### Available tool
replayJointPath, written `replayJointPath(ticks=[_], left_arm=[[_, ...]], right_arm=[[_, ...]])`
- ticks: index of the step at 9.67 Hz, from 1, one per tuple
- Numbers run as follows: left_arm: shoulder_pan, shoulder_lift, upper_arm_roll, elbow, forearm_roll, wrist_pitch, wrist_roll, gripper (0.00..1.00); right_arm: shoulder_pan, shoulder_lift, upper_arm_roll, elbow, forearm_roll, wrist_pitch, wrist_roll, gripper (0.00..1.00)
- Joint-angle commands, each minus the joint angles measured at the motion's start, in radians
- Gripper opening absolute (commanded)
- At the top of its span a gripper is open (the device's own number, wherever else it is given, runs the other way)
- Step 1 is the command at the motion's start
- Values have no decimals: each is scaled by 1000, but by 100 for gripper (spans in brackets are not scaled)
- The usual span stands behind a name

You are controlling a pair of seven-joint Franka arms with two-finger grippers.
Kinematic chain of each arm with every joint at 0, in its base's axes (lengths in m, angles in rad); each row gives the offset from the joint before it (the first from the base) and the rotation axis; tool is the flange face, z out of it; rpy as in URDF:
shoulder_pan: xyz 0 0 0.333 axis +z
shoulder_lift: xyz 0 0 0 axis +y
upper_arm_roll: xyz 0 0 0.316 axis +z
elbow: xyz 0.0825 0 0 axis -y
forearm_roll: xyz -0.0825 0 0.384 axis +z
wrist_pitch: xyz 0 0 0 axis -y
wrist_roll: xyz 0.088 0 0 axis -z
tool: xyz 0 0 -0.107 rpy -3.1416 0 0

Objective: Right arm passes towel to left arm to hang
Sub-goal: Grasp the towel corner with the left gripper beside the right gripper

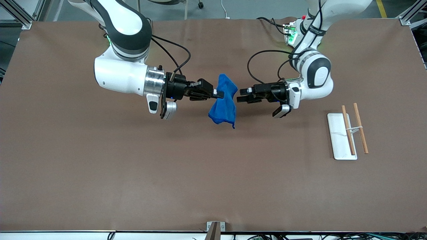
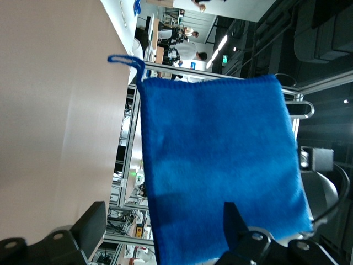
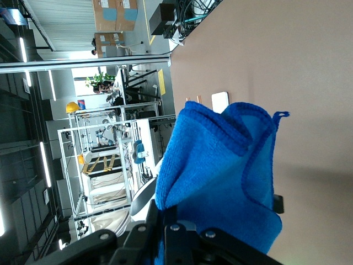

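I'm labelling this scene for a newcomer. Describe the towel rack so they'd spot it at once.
On the brown table, look toward the left arm's end, nearer the front camera than the left tool, which is open facing the bright blue cloth towel held by the right tool. There lies the flat white rectangular tray. Two thin wooden rods over it set it apart.

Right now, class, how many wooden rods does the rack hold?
2: one rod lies over the white tray, the other rod beside it, toward the left arm's end of the table.

right gripper clamped (mid-air), left gripper spread, facing.
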Motion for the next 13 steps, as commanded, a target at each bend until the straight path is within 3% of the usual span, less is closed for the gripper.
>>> replayJointPath(ticks=[1, 5, 6, 8, 9, 13], left_arm=[[3, 74, -25, 58, -52, 51, 41, 93], [5, 126, -25, 127, -127, 68, 92, 93], [5, 125, -25, 128, -127, 69, 95, 81], [3, 117, -27, 128, -118, 109, 98, 21], [3, 116, -25, 128, -112, 118, 96, 1], [6, 109, -25, 157, -69, 193, 90, 0]], right_arm=[[-2, 12, 11, 15, 26, 9, -1, 0], [-5, 12, 11, 15, 24, 7, -3, 0], [-5, 12, 11, 15, 24, 7, -3, 0], [-5, 10, 11, 14, 24, 7, -3, 0], [-3, 10, 11, 15, 26, 9, -3, 0], [-5, 10, 11, 15, 24, 7, -3, 0]])
